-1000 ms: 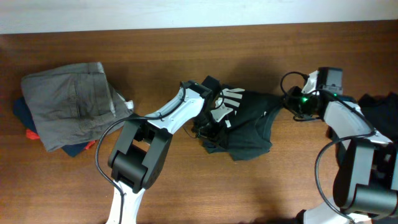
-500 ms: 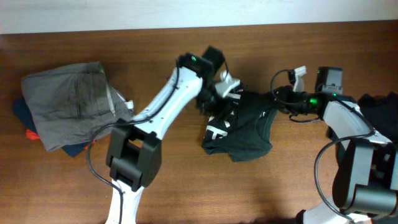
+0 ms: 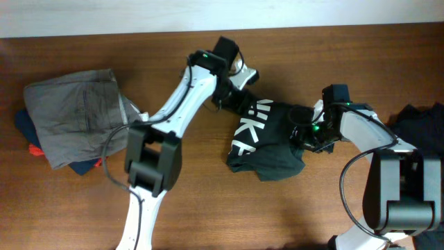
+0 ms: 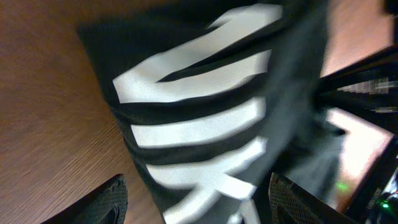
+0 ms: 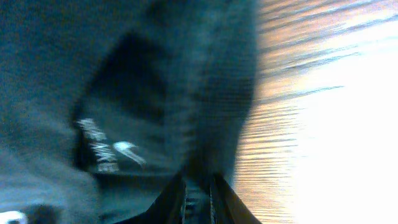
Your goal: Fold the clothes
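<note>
Black top point(image 3: 274, 146); label point(image 5: 102, 152) in right-wrist view only

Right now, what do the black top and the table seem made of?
Black top: soft matte fabric, probably knit jersey; it lies in limp folds, its white letters look printed. Table: wood or wood-look laminate, slight sheen, streaky brown grain.

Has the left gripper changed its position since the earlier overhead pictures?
Yes. Against the folded grey fabric garment, the left gripper went toward the far edge of the brown wooden table.
</note>
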`<action>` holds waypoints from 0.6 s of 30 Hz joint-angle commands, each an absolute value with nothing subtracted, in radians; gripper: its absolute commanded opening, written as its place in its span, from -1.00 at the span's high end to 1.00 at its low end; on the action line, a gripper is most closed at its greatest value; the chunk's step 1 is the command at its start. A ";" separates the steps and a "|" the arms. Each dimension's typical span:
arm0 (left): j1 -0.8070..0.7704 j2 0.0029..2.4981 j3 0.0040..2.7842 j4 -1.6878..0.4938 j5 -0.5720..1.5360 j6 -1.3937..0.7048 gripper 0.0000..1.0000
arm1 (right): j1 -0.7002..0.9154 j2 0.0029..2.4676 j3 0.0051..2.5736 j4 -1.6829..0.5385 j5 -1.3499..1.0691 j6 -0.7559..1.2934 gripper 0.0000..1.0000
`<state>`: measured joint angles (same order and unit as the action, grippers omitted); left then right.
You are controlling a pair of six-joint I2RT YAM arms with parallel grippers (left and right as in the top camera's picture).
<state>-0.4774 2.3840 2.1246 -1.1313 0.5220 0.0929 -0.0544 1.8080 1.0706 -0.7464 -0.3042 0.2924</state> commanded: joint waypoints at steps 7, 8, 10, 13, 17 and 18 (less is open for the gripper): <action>-0.475 2.497 2.128 -1.059 0.606 0.057 -0.84 | -0.066 1.813 1.079 -0.771 -0.212 0.292 0.63; -0.475 2.497 2.129 -1.047 0.631 0.057 -0.86 | -0.066 1.813 1.079 -0.771 -0.212 0.292 0.64; -0.477 2.503 2.128 -1.027 0.718 0.057 -0.89 | -0.066 1.813 1.079 -0.771 -0.212 0.292 0.64; -0.491 2.514 2.128 -1.026 0.786 0.057 -0.89 | -0.066 1.813 1.079 -0.771 -0.212 0.286 0.65; -0.519 2.538 2.128 -1.029 0.801 0.057 -0.87 | -0.066 1.813 1.079 -0.771 -0.212 0.285 0.66; -0.525 2.544 2.128 -1.029 0.801 0.057 -0.81 | -0.066 1.813 1.079 -0.771 -0.212 0.285 0.66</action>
<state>-0.4931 2.4989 2.1254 -1.0275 0.7269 0.0582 -0.0620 1.8080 1.0706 -0.7681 -0.2317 0.2871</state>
